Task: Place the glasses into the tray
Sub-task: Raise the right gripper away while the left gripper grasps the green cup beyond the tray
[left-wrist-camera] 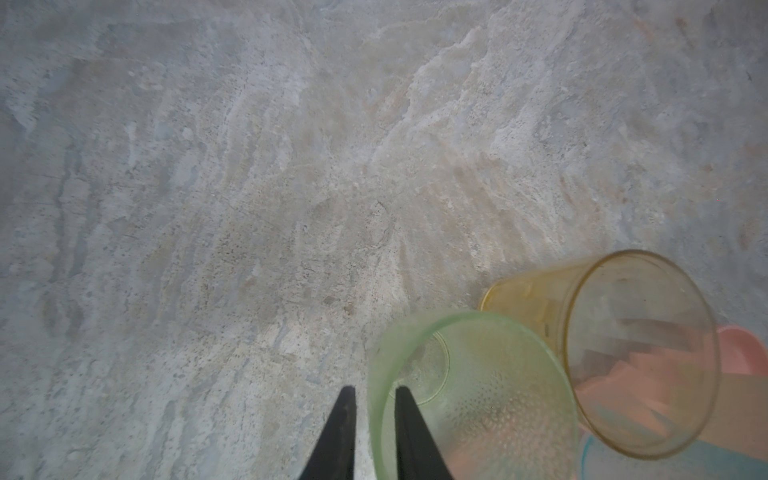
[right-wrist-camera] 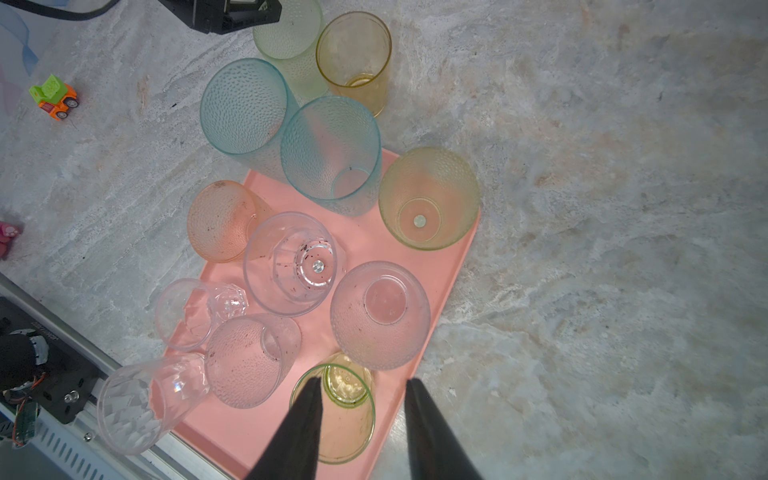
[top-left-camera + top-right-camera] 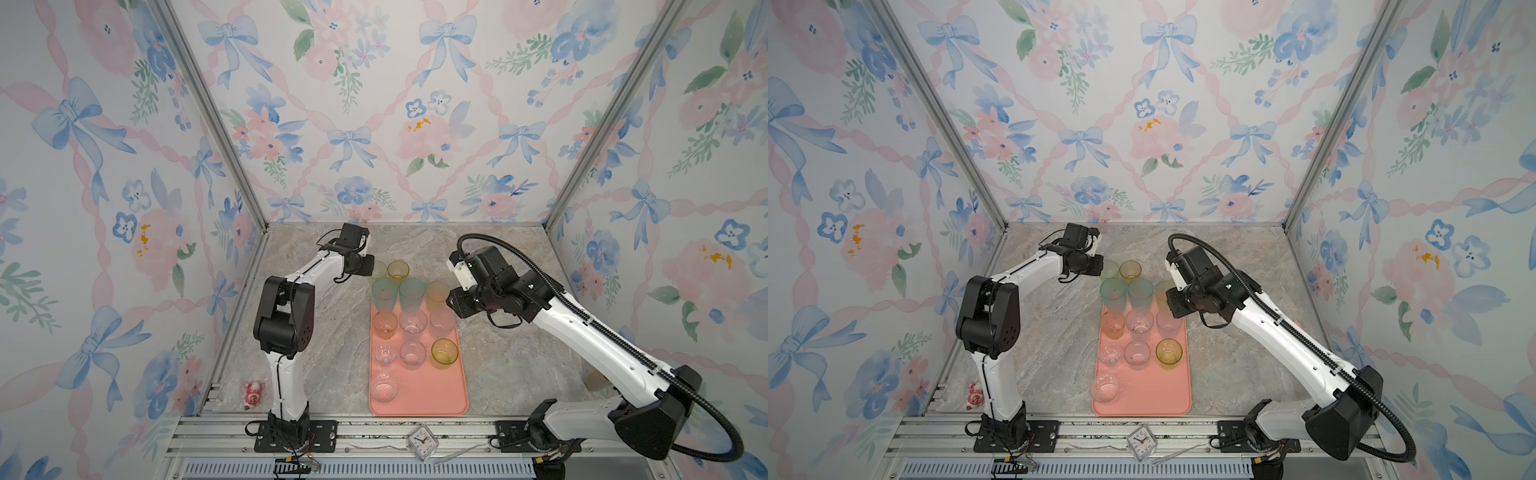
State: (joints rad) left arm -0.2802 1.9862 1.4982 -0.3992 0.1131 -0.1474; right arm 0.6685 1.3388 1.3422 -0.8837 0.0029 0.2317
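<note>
Two robot arms reached over a marbled surface (image 3: 324, 332) that carried a pink tray (image 3: 432, 399). Ten tinted and clear glasses (image 3: 412, 322) stood on the tray or at its far edge. A green glass (image 1: 478, 395) and an amber glass (image 1: 623, 345) stood side by side on the surface just beyond it.

The left tool (image 1: 374, 390) was nearly closed astride the green glass's rim, one finger inside and one outside. Whether it pinched the wall could not be told. The right tool (image 2: 363, 382) hung part open and empty above the tray.

The green glass looked light, thin-walled, stiff and smooth, so probably slippery and easy to tip. The rim wall seemed the sound place to grip.

Only the left wrist view showed the fingers straddling the rim. In both top views the wrist hid them.
</note>
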